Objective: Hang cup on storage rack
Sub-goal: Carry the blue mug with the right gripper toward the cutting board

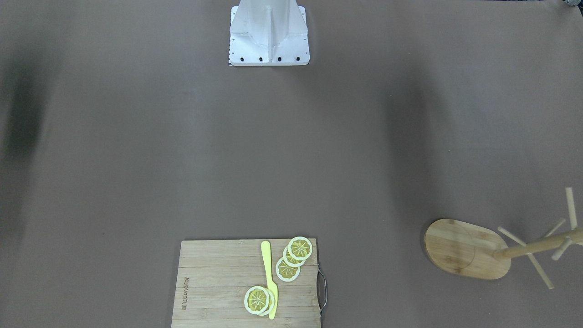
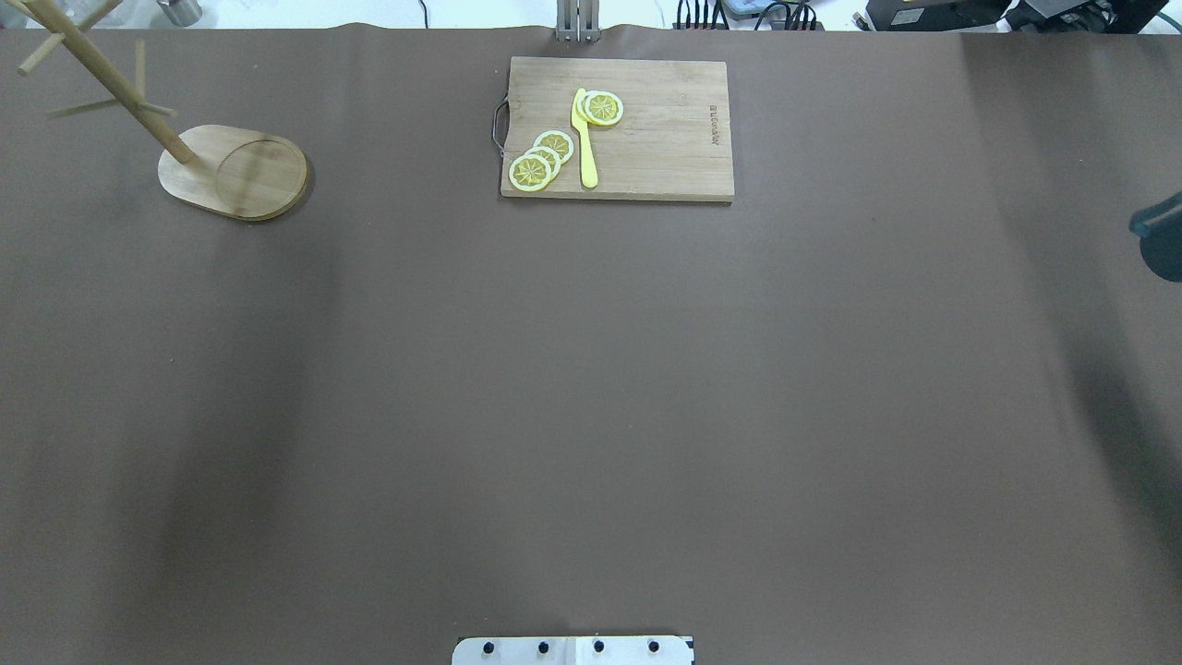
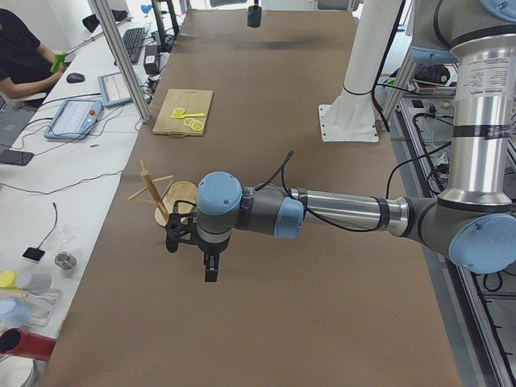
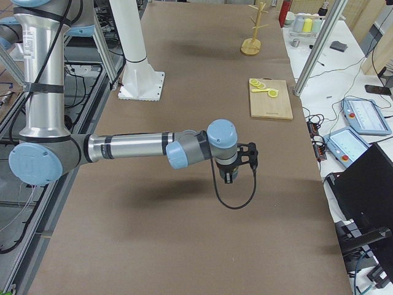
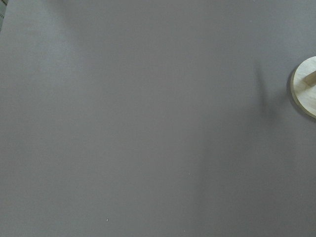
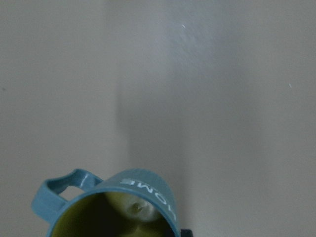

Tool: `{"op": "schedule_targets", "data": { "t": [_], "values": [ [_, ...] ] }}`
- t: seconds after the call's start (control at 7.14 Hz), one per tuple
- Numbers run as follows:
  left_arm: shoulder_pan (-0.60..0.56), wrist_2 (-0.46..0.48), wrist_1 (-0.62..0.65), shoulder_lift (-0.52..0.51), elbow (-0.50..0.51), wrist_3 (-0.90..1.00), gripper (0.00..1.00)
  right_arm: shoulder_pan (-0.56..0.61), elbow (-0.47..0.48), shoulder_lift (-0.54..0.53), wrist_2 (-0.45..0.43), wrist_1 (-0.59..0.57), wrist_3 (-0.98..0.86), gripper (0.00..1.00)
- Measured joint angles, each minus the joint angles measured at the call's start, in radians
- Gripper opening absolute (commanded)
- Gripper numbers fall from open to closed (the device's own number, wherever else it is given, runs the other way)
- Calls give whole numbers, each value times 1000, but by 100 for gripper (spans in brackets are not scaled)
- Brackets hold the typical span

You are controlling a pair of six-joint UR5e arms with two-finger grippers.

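the right gripper (image 4: 228, 176) shows only in the side view from the table's right end, hanging from a wrist held well above the table. from there i cannot tell whether its fingers are spread or closed, or whether they have hold of anything. its wrist camera looks straight down and catches the cup (image 6: 148, 190) at the bottom edge, held upright above the brown table (image 2: 591, 416), yellowish mouth up, handle toward that view's left. the left gripper (image 3: 210, 270) is likewise seen only from its own end of the table, its opening unreadable. it hovers near the storage rack (image 1: 467, 248), whose base edge peeks into the left wrist view. cup and rack are toward opposite ends of the table, well apart. between them, on the operators' side, a cutting board (image 2: 617, 129) carries lemon slices (image 2: 531, 173) and a yellow knife (image 2: 584, 139). the step in hand looks like the lift of the cup. to do it well, keep the fingers closed on the wall opposite the handle, so the loop is free for 1 of the pegs. keep the mug level. the long carry probably needs a hand-over between the 2 arms.
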Motion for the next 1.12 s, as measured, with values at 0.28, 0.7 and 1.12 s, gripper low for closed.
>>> {"op": "schedule_targets", "data": {
  "t": [0.28, 0.7, 1.12],
  "values": [
    [1, -1, 2, -1, -4, -2, 98, -89, -3, 188, -15, -73, 5, 0],
    [2, 0, 0, -6, 5, -1, 98, -334, -49, 493, -101, -81, -4, 0],
    [1, -1, 0, -2, 8, -1, 98, -586, -85, 674, -279, -61, -1, 0]
  ]
}}
